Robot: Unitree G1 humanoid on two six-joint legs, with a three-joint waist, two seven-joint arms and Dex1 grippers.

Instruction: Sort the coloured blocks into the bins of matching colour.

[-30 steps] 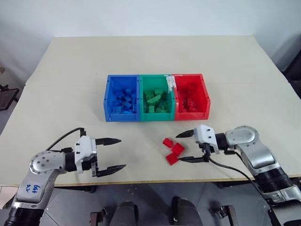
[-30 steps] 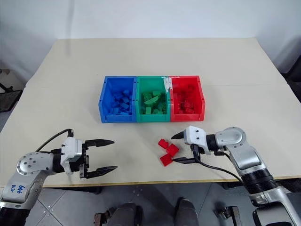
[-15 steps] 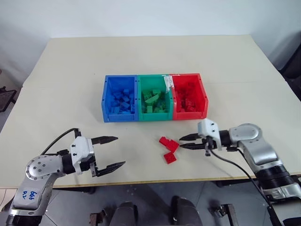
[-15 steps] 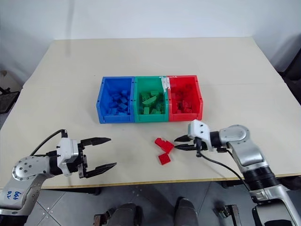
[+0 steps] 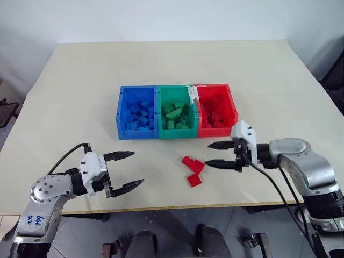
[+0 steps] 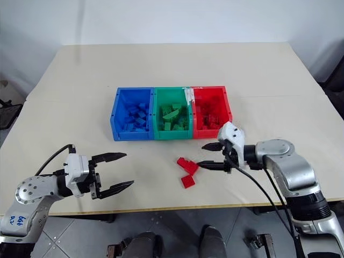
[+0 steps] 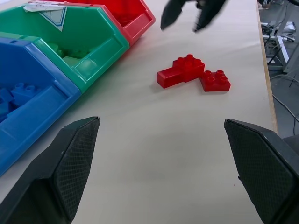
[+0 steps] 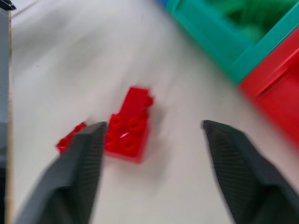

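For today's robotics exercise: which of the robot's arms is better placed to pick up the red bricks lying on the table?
Right. Its open hand sits just beside the red bricks and near the red bin; the left hand is well away from them.

Setting appears to be a robot test room or lab: a bare beige table point(image 5: 161, 70) against a plain white wall point(image 5: 161, 19), with metal stands and cables point(image 7: 280, 42) alongside.

Row of three joined plastic bins, blue, green, red point(image 5: 176, 111), blocks mid-table. Bare beige tabletop point(image 5: 80, 91) open on every side of bins. Small red studded plastic bricks point(image 5: 192, 168) lie near front edge, between both open grippers; open table between bricks and bins.
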